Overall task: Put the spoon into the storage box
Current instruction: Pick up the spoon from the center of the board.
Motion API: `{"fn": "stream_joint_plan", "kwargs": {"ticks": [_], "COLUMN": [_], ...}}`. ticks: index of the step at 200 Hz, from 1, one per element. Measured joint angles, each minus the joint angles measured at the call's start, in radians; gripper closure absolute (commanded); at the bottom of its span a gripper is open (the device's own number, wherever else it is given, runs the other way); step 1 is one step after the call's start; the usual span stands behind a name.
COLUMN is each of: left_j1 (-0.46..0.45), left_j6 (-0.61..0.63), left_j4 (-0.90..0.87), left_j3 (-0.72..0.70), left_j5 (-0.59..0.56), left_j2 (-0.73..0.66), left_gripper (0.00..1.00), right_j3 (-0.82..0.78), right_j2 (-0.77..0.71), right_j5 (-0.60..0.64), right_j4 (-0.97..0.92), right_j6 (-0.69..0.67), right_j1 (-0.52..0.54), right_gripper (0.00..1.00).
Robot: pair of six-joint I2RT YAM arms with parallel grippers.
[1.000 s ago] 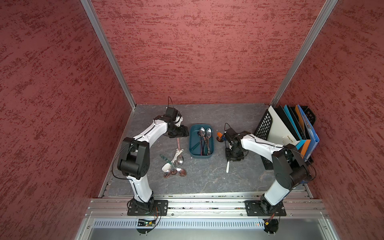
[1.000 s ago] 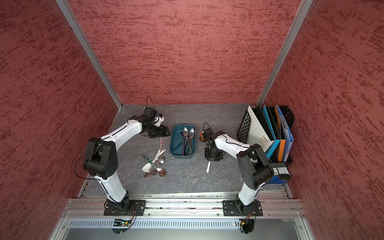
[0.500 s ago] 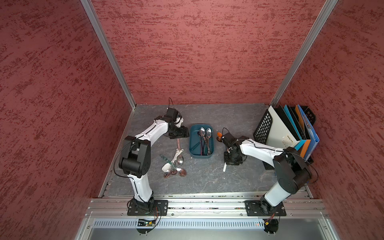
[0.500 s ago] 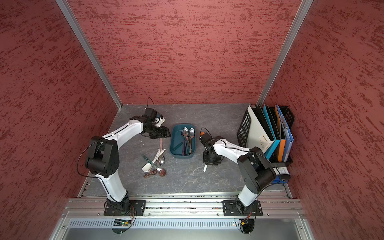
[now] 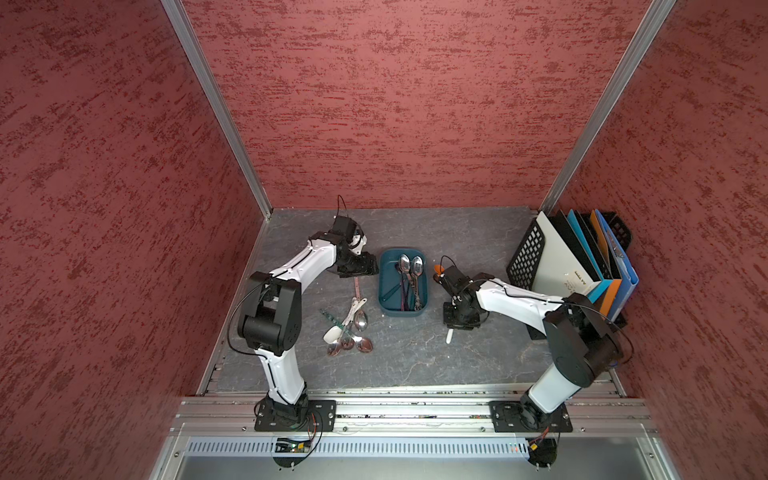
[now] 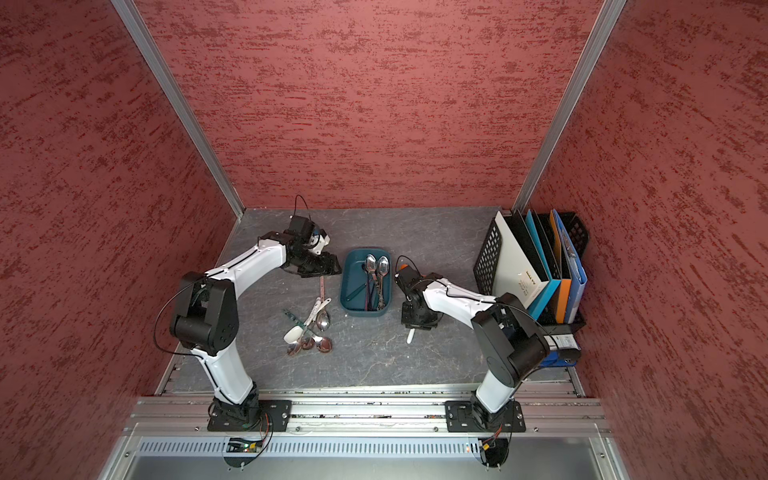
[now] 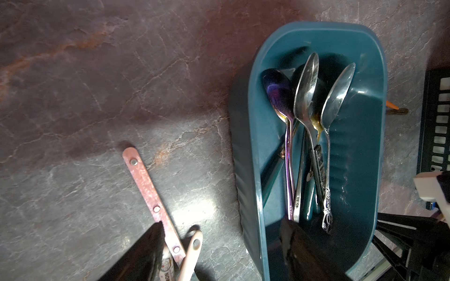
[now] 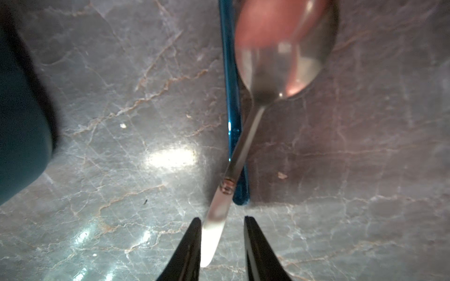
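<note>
The storage box [image 5: 388, 274] [image 6: 353, 277] is a dark teal tray in mid-table, holding several spoons; the left wrist view shows its wall [image 7: 246, 170]. A steel spoon [image 8: 243, 143] lies on the table right of the box, its pale handle end [image 5: 449, 336] [image 6: 410, 336] poking out from under my right gripper [image 5: 456, 325] [image 6: 415, 324]. My right gripper [image 8: 221, 219] is open, with that handle touching one finger and a gap to the other. My left gripper [image 5: 361, 266] [image 7: 221, 226] is open and is held above the table just left of the box.
A pile of loose spoons [image 5: 349, 328] [image 6: 309, 328] lies left of the box, some handles [image 7: 151, 189] by my left finger. A blue handle [image 8: 231, 97] lies under the steel spoon. A black mesh file rack [image 5: 528, 257] with folders stands at the right.
My right gripper has come a little toward the table's front over the spoon, and the spoon's handle end has shifted slightly with it. The left arm has not moved.
</note>
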Motion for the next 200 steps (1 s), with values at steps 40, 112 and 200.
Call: {"fn": "stream_joint_plan", "kwargs": {"ticks": [40, 112, 200], "left_j1": [0.0, 0.0, 0.048], "left_j6": [0.0, 0.0, -0.055], "left_j4": [0.0, 0.0, 0.05], "left_j3": [0.0, 0.0, -0.018], "left_j5": [0.0, 0.0, 0.045], "left_j2": [0.0, 0.0, -0.007], "left_gripper": [0.22, 0.22, 0.22], "right_j3": [0.006, 0.017, 0.3], "right_j2": [0.034, 0.033, -0.043], "right_j5": [-0.002, 0.005, 0.096], "right_j4": [-0.01, -0.036, -0.175], "right_j6": [0.014, 0.0, -0.092], "right_j1": [0.008, 0.008, 0.011], "right_gripper": [0.85, 0.96, 0.99]}}
